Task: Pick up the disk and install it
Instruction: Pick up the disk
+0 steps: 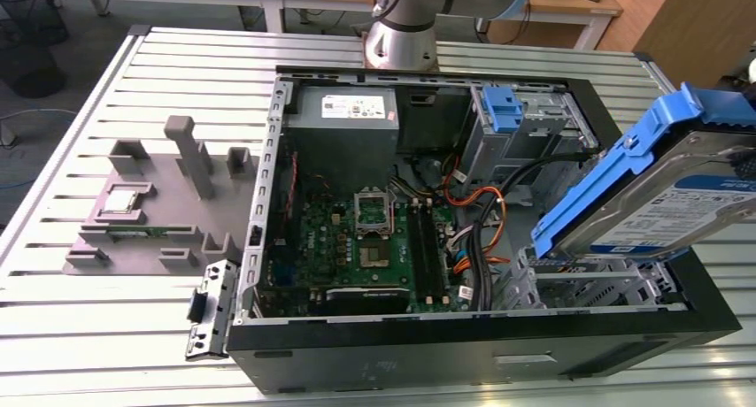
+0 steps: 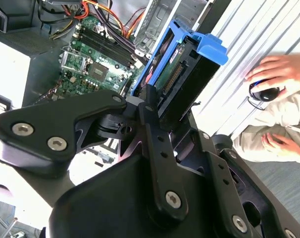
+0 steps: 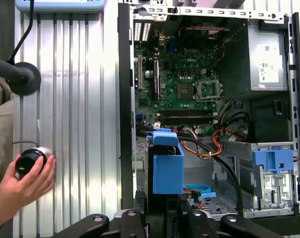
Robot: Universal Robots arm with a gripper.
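The disk [image 1: 661, 190], a silver drive with a white-and-blue label in a blue carrier bracket, hangs tilted above the metal drive cage [image 1: 590, 279] at the front corner of the open computer case [image 1: 473, 341], on the exterior view's right. My gripper [image 3: 162, 201] is shut on the disk [image 3: 167, 166], with its black fingers [image 3: 140, 208] on either side of the carrier. In the second wrist view the gripper [image 2: 167, 106] clamps the disk [image 2: 182, 69] near its connector end, to the side of the motherboard [image 2: 93, 59].
A grey power-supply box [image 1: 343, 111] and a bare blue bracket [image 1: 502, 106] sit at the back of the case. A grey fixture [image 1: 154, 208] lies on the slotted table at the exterior view's left. A person's hand [image 3: 21, 183] holding a black knob rests beside the case.
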